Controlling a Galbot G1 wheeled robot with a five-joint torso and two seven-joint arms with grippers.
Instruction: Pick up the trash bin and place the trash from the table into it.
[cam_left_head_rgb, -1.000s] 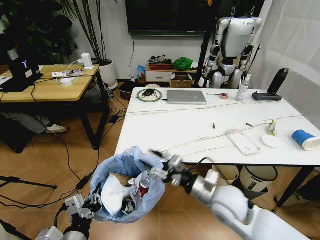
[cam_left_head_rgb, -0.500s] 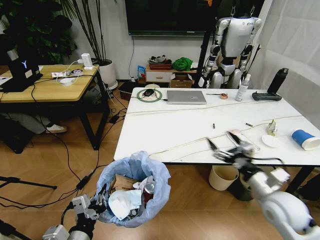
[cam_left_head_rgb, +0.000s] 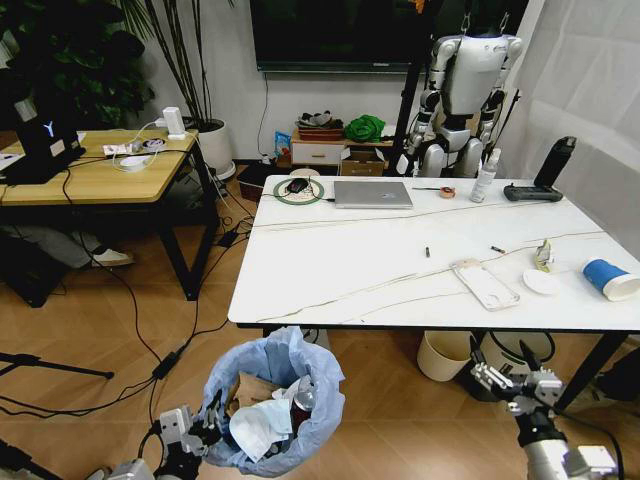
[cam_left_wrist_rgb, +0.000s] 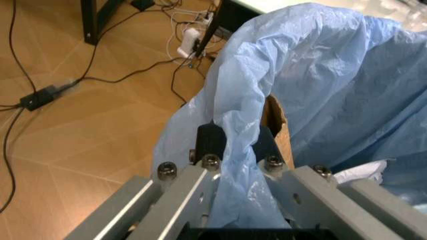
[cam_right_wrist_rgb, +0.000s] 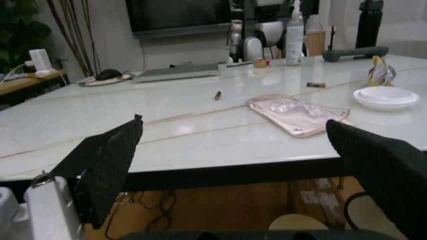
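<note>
Below the table (cam_left_head_rgb: 350, 270) edge, right end effector (cam_left_head_rgb: 518, 384) spread; left end effector (cam_left_wrist_rgb: 235, 145) clamped on trash bin (cam_left_head_rgb: 275, 400).

the white marble-look worktop (cam_left_head_rgb: 370, 265) is standing on slim black legs over a wooden floor (cam_left_head_rgb: 110, 330). along its far edge a silver laptop (cam_left_head_rgb: 373, 194) is lying shut, with a green ring holding a black mouse (cam_left_head_rgb: 299, 187) just beside it, and a white spray bottle (cam_left_head_rgb: 485, 177) and a black remote-like device (cam_left_head_rgb: 533, 193) are sitting farther toward the robot's right. nearer the front edge a pinkish plastic packet (cam_left_head_rgb: 485, 283) is lying flat. a small white dish (cam_left_head_rgb: 543, 282) is sitting beside it, a crumpled wrapper (cam_left_head_rgb: 544, 256) just behind the dish, and a blue-and-white paper cup (cam_left_head_rgb: 611, 279) is lying on its side at the right edge.
</note>
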